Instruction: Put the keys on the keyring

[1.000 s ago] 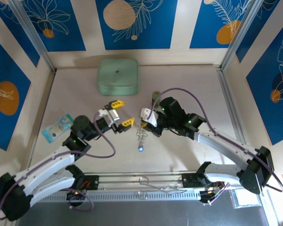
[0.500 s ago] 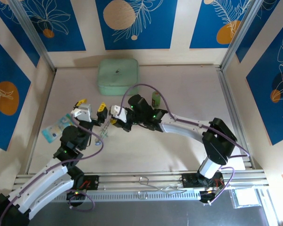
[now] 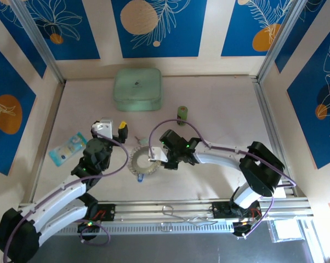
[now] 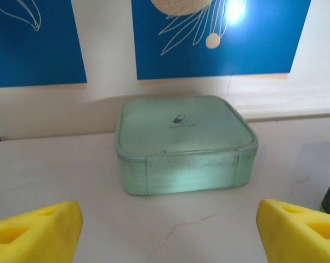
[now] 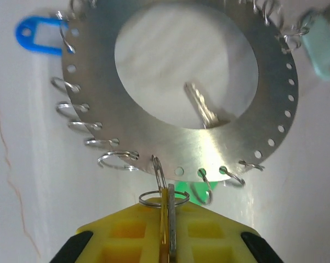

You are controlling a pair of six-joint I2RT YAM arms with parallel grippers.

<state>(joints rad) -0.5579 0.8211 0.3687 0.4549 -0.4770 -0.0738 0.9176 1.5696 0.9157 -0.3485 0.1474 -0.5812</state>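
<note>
Keyring [image 5: 198, 145] flat on the table [image 3: 209, 109] just beyond the right gripper [image 5: 168, 219], pinched shut on an apparent key [image 5: 171, 235] held edge-on, small wire loop [image 5: 164, 198] at the rim: that loop is already linked to the keyring, so lay the key down and let go. Bring the left gripper [image 4: 168, 224], spread wide and empty before the mint box [image 4: 184, 142], in to pin the far rim.
</note>
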